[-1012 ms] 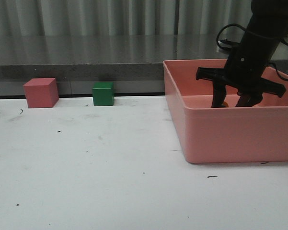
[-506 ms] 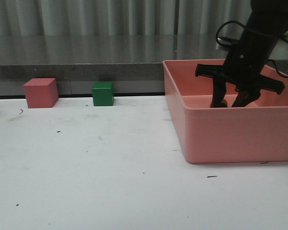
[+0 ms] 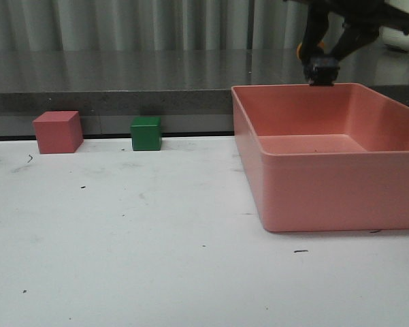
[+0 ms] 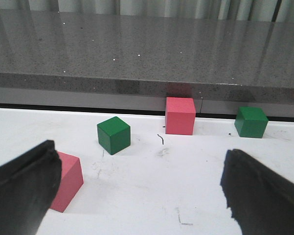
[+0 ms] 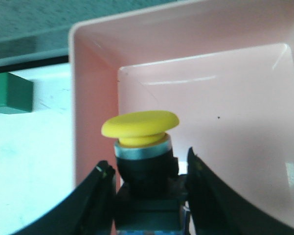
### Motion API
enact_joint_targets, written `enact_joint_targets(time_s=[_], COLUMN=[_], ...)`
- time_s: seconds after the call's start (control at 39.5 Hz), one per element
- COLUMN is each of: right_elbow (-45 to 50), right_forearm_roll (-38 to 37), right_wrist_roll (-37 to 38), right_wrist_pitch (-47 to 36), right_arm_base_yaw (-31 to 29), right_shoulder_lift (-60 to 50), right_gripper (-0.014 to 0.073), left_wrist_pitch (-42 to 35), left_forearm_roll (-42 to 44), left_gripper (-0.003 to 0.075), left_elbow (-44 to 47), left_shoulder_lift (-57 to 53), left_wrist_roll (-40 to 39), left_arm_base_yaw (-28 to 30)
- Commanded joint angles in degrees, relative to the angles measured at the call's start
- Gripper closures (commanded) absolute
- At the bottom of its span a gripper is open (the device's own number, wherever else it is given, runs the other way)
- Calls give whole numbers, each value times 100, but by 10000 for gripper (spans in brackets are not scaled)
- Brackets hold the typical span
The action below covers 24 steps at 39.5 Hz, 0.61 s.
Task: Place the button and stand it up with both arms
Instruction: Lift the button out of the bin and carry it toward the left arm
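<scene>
Hanging above the far rim of the pink bin (image 3: pixel 313 197), the right gripper (image 3: pixel 324 63) pinches the button (image 5: pixel 143 147) by its black body, yellow cap pointing away from the wrist. In the front view the long axis seems tilted, cap toward the left arm's side. The left gripper (image 4: pixel 137 188) is spread wide, well apart, over table (image 3: pixel 156 259) near pink and green cubes (image 4: pixel 114 134).
</scene>
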Motion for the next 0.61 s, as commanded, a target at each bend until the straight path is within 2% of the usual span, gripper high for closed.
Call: enact_joint_targets(time_s=[0.0, 0.3, 0.46, 0.58], right_elbow=[-214, -214, -261, -618], right_forearm_roll=[48, 166, 288, 351], right_wrist_roll=[-58, -58, -58, -46], right_wrist_pitch=[-312, -495, -814, -722], right_arm_base_yaw=[269, 1898, 2725, 3134], right_shoulder_lift=[-588, -505, -54, 506], right_gripper=[358, 358, 358, 358], left_wrist_pitch=[-481, -481, -481, -481], left_forearm_roll=[-35, -35, -35, -35], left_gripper=[80, 80, 80, 80], left_elbow=[-216, -216, -216, -216], left_shoulder_lift=[77, 77, 77, 77], left_wrist_roll=[-39, -39, -39, -39], left_arm_base_yaw=[11, 11, 11, 11])
